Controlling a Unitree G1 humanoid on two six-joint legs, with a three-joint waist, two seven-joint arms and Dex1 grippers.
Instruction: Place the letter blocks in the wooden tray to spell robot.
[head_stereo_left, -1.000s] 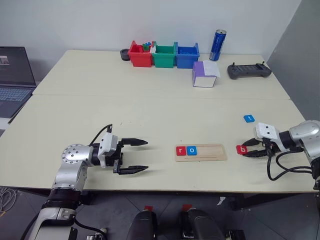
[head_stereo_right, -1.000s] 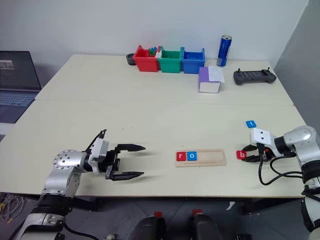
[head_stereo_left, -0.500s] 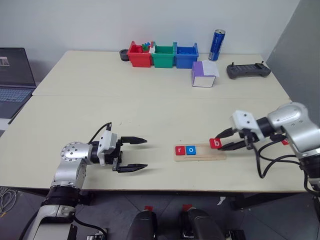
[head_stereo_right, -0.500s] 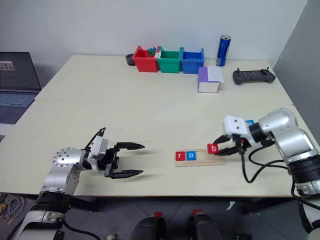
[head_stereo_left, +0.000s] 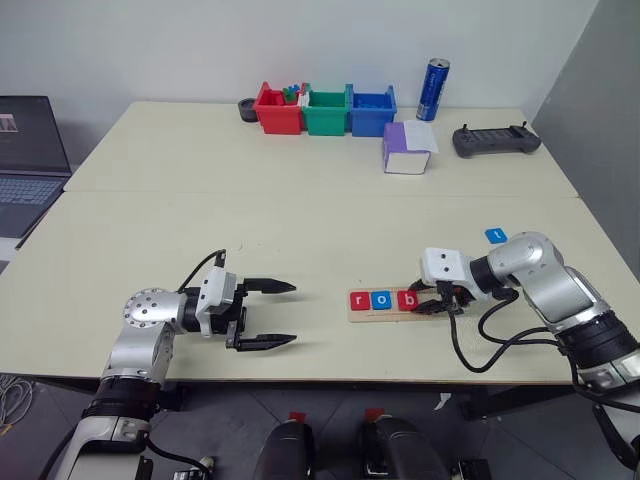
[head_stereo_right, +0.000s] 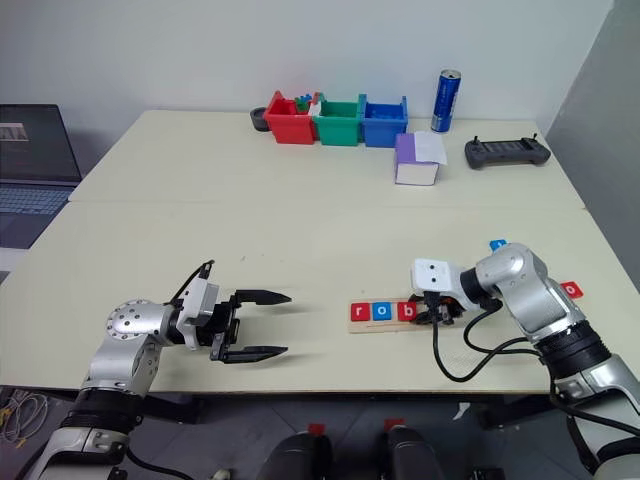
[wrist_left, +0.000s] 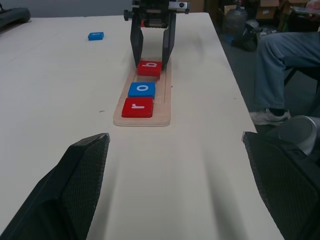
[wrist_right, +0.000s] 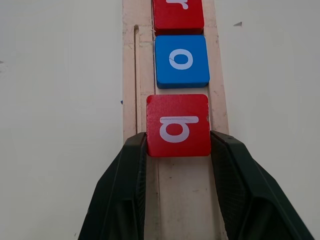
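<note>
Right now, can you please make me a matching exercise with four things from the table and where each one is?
Things:
1. red "b" block
2. blue "o" block
3. blue "t" block
4. left claw

Places or states:
A. open, holding nothing
B. loose on the table, outside the wooden tray
C. between the right claw's fingers, over the tray
D. second place in the tray

Pairs: 1-C, 2-D, 3-B, 4-A

- we see bare table (head_stereo_left: 300, 225) between the wooden tray (head_stereo_left: 435, 312) and the bins (head_stereo_left: 325, 110), open to passage.
- the right gripper (head_stereo_left: 428, 305) blocks the tray's free end.
- left gripper (head_stereo_left: 272, 312) stands well apart.
</note>
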